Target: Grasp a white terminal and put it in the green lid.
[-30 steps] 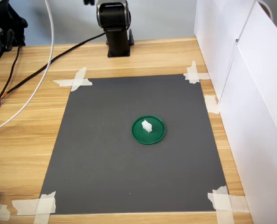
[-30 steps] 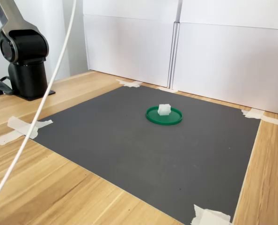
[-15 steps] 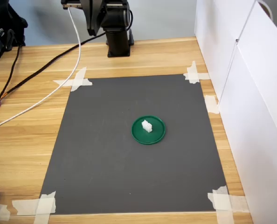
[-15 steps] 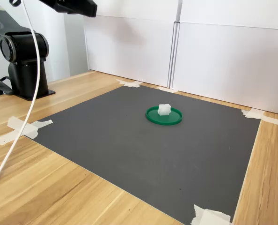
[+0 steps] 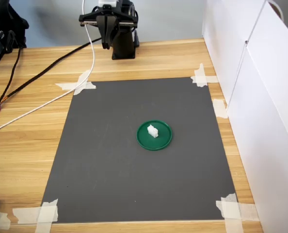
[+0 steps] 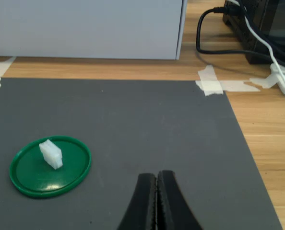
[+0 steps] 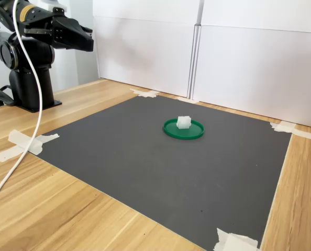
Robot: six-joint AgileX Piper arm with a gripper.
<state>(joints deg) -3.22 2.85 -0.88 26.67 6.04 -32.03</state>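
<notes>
White terminal in green lid, well apart from jaws.

Lab bench, taped mat, cables

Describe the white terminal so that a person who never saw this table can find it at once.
A dark grey mat is taped to the wooden table. Near its middle lies the green lid, a flat round disc, and the white terminal stands inside it. It is a tiny stepped plastic block, unlike the flat white tape patches at the mat's corners.
</notes>
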